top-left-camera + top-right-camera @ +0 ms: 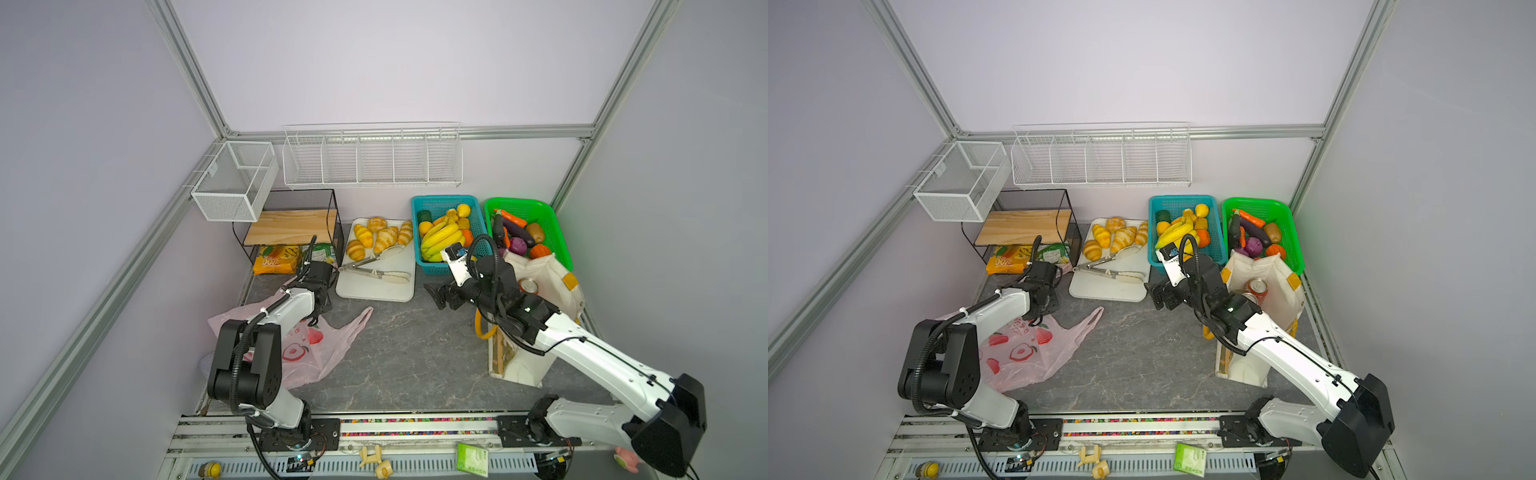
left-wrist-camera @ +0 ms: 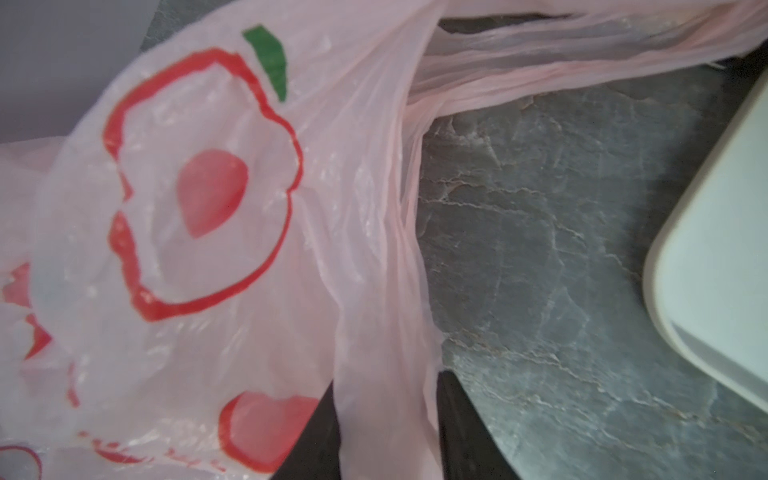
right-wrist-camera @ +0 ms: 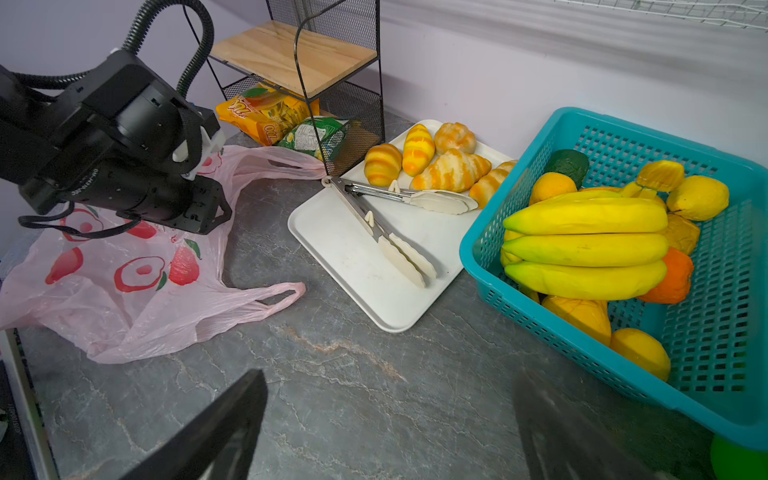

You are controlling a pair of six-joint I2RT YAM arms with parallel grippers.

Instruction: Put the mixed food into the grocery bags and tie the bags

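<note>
**Pink bag at the left claw; right claw free**

Handling. The pink bag (image 1: 320, 353) is thin film: limp, almost weightless and slippery. It lies crumpled flat on the bench (image 1: 415, 345) on my left side. One loop handle (image 3: 286, 291) trails toward the white tray (image 3: 353, 266). The bag will not hold its own mouth open, and I expect a pinch on a single layer to slide or tear. My judgement is to take it by a gathered handle strip or by the rim hem.

The canvas tote (image 1: 1279, 274) is stiffer and stands upright on its own at the right, just in front of the green basket (image 1: 519, 202). An orange soda can (image 1: 1256, 287) is already inside it. The bananas (image 3: 590, 249) sit in the teal basket (image 3: 648, 133). They look light, firm and smooth, so I would grip across the bunch.

Left claw (image 2: 386, 399). A bunched strip of the bag runs between its two dark fingers, and the jaws are narrowed on either side. I cannot tell whether they bite the film or only bracket it. The elbow is high, the forearm reaches forward, and the wrist pitches down over the bag's edge near the black wire shelf (image 1: 291, 226).

Right claw (image 3: 386, 436). The jaws are spread wide and hold nothing. It hovers over bare bench between the tray and the tote. The arm stretches across in front of the tote, with the wrist turned leftward.
</note>
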